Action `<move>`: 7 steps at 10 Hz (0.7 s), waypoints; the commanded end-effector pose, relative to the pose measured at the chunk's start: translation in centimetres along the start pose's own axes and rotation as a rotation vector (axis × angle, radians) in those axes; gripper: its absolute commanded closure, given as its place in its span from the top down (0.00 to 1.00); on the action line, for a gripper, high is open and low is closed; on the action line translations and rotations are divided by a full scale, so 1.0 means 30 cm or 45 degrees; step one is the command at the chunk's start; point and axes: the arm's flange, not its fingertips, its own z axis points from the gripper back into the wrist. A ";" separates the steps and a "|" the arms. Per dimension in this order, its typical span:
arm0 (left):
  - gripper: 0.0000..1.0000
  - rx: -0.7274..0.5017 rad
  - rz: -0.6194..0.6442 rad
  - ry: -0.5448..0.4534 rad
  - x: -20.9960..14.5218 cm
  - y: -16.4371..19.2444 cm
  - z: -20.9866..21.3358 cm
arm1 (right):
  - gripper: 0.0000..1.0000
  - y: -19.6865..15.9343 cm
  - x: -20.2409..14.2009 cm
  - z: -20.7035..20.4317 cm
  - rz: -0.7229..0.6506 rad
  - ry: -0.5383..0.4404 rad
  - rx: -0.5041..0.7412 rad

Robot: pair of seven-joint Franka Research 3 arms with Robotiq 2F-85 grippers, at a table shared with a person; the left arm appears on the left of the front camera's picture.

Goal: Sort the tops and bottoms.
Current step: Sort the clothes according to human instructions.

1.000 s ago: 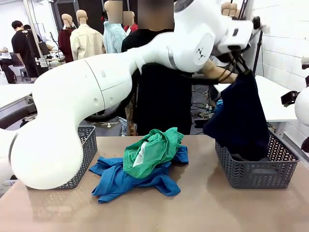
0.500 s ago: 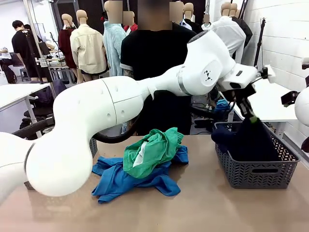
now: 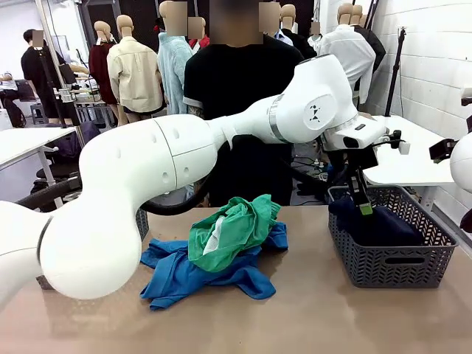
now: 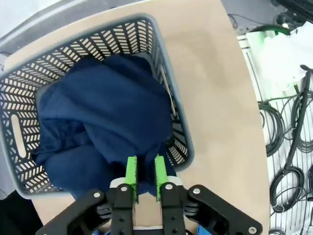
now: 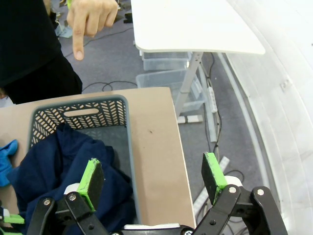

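Left gripper reaches across to the right side of the table, pointing down into the right basket. Its green pads are nearly together, opening to release the dark navy garment. That garment lies bunched inside the right basket, filling most of it, with one edge spilling over the rim by the gripper. Right gripper hangs above the same basket's outer rim, pads spread wide and holding nothing. Sea-green garment, white tag showing, sits on top of the bright blue garments in a pile mid-table, left of the right basket and well apart from it. Left basket is at the left, mostly behind the left arm. Person in black stands at the far side; one hand points a finger downward.
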 end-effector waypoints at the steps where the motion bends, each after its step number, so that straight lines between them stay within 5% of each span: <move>1: 0.70 0.003 -0.001 0.046 0.356 0.452 0.029 | 1.00 0.004 -0.001 -0.004 -0.002 0.010 -0.005; 3: 1.00 0.012 -0.003 0.047 0.360 0.429 0.049 | 1.00 0.004 -0.001 -0.004 -0.002 0.010 -0.005; 6: 1.00 0.161 -0.003 0.066 0.319 0.363 0.162 | 1.00 0.004 -0.001 -0.004 -0.002 0.010 -0.005; 7: 1.00 0.056 -0.016 0.009 0.022 -0.006 0.070 | 1.00 0.004 -0.001 -0.004 -0.002 0.010 -0.005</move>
